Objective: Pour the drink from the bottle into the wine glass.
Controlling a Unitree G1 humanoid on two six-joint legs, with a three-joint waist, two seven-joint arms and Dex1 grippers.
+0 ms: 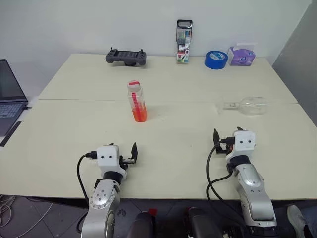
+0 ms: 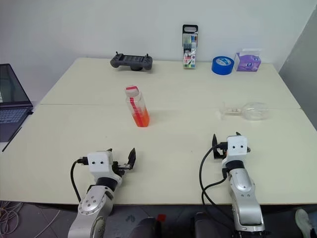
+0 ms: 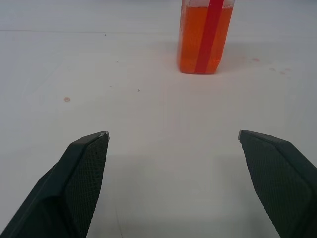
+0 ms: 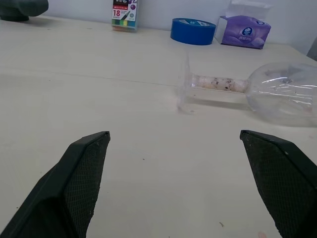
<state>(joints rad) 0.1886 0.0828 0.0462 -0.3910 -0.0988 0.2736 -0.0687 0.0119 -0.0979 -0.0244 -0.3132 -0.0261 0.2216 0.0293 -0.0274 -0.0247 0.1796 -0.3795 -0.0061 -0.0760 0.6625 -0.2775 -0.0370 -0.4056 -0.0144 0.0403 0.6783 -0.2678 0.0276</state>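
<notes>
The bottle (image 1: 137, 101) stands upright near the middle of the table, capped in red and white, with a red label strip. The orange-red drink (image 1: 139, 113) fills its lower half. The wine glass (image 1: 250, 105) lies on its side to the right, foot toward the bottle and bowl (image 4: 282, 91) pointing away. My left gripper (image 3: 173, 135) is open and empty near the table's front edge, with the bottle straight ahead of it at some distance. My right gripper (image 4: 175, 133) is open and empty too, short of the lying glass.
Along the back edge sit a black game controller (image 1: 126, 57), a marker box (image 1: 184, 42), a blue tape roll (image 1: 216, 59) and a purple tissue pack (image 1: 241, 55). A laptop (image 1: 10, 96) stands off the table's left side. A seam (image 1: 188, 102) crosses the table.
</notes>
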